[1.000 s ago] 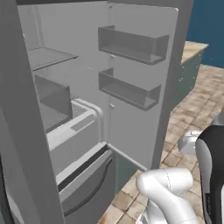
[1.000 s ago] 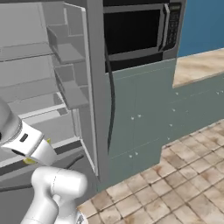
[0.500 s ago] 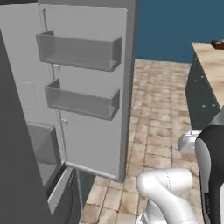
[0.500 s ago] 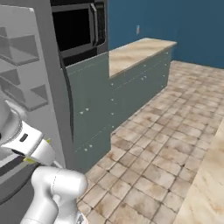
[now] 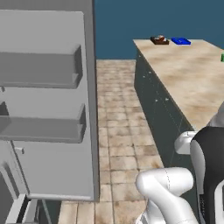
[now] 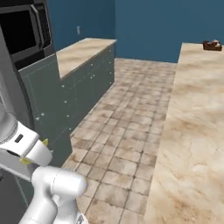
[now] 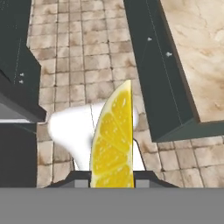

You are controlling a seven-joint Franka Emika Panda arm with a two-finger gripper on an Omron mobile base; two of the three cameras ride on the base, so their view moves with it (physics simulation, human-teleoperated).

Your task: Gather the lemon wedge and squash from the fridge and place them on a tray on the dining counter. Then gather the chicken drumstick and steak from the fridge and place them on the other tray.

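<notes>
Hand view is showing my pincer clamping the lemon wedge upright above the tiled floor; I am judging the thin grip risky, since a swing toward the dining counter and its far trays could shake it loose.

I can't read any text, label, brand, number or sign on anything from my feeds here.
</notes>
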